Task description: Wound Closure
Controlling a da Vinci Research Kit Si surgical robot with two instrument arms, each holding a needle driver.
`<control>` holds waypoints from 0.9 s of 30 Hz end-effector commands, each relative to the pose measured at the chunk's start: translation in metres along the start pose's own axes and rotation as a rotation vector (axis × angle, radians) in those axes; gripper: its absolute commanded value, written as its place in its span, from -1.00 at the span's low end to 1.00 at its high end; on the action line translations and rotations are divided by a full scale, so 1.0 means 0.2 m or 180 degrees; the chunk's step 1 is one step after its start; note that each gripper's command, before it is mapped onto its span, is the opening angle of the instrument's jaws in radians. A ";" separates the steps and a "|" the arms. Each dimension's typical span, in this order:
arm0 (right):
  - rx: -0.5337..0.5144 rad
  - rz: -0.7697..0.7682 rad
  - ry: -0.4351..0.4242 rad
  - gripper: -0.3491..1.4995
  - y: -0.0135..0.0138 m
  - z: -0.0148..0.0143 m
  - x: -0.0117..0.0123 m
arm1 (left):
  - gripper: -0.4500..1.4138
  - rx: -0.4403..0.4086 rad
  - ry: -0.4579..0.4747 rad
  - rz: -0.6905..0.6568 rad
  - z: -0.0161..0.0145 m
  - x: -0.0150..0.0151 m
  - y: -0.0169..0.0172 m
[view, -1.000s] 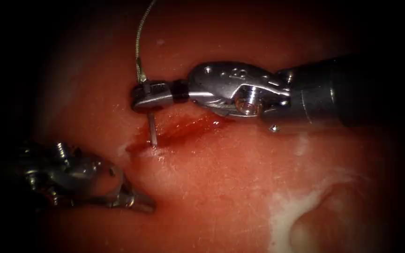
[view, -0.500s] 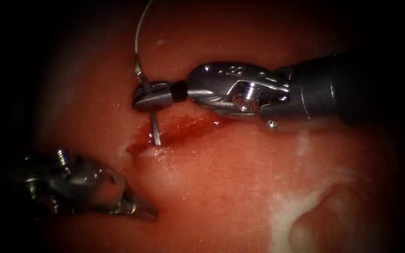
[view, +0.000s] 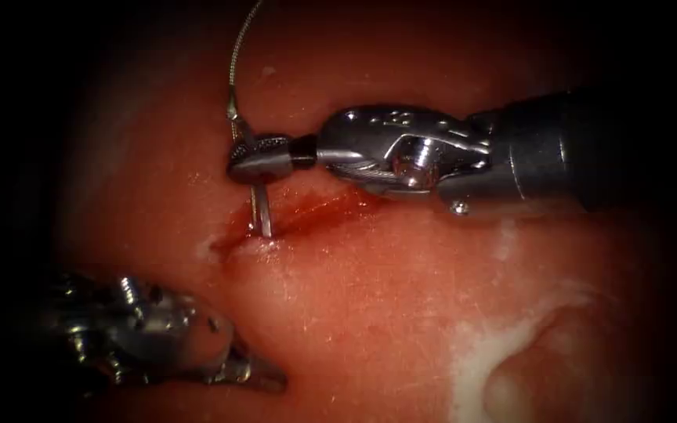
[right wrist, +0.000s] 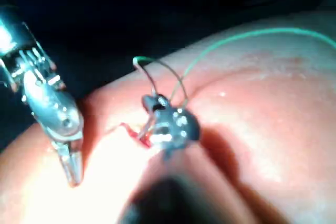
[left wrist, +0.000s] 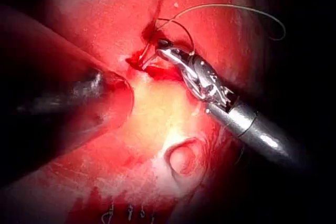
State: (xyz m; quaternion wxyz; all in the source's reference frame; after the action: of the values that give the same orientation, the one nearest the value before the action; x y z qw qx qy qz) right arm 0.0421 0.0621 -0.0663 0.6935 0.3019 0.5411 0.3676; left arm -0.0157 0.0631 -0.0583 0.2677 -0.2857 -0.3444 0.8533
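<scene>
Tissue (view: 401, 313): wet pink-red slab, dark surround, pale fatty patch at 4 o'clock in the endoscope view. Cut (view: 299, 215) runs roughly 8-to-2 o'clock across centre, with red fluid (view: 319, 210) pooled along it.

Right tool (view: 258, 160) comes in from 3 o'clock; jaws clamped shut on the needle (view: 261, 213) near its thread end. Needle shaft drops toward 6 o'clock from the jaws and its tip sits in the tissue at the left end of the cut. Thread (view: 233, 59) leaves the swage at the jaws and arcs off toward 12 o'clock.

Left tool (view: 264, 377) sits at 7 o'clock on the left side of the cut, well apart from the needle, jaws closed, holding nothing.
</scene>
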 end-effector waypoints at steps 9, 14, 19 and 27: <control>-0.0278 0.0423 0.0086 -1.00 -0.003 0.006 -0.002 | -0.72 -0.0012 -0.0012 0.0019 0.003 -0.002 -0.004; -0.0181 0.0504 -0.0052 -1.00 -0.006 0.007 -0.003 | -0.72 -0.0017 -0.0016 0.0026 0.002 -0.003 -0.005; -0.0044 0.0616 -0.0151 -1.00 -0.009 0.008 -0.006 | -0.72 -0.0020 -0.0019 0.0026 0.001 -0.005 -0.008; 0.0262 0.0786 -0.0348 -1.00 -0.012 0.009 -0.007 | -0.72 0.0003 -0.0017 0.0035 -0.001 -0.009 -0.012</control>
State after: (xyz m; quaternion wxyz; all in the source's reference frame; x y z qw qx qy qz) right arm 0.0432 0.0595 -0.0672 0.6597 0.4116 0.4751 0.4118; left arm -0.0130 0.0639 -0.0567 0.2626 -0.2854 -0.3424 0.8558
